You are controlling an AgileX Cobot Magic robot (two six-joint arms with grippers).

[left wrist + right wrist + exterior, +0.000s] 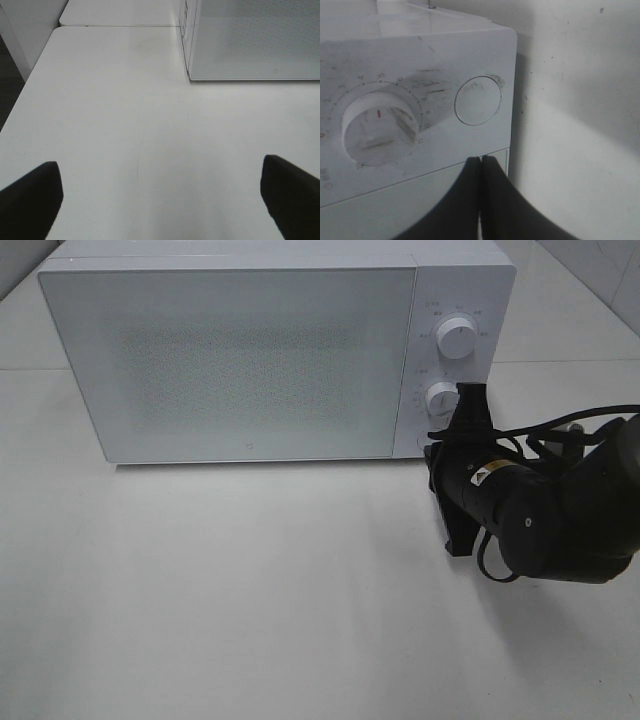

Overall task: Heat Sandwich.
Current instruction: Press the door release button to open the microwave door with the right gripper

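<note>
One broad white table [250, 640] carried a white box-shaped microwave oven [240, 360], its frosted door closed. No sandwich showed in any view; whether it lay behind that door I could not tell. My left gripper [160, 170] hung spread wide over bare tabletop, well apart from the controls. My right gripper [481, 161], black jaws pressed together on nothing, was the nearer, pointing at the panel near the numbered white dial [380, 127], tips just beside the round white button [478, 100].
</note>
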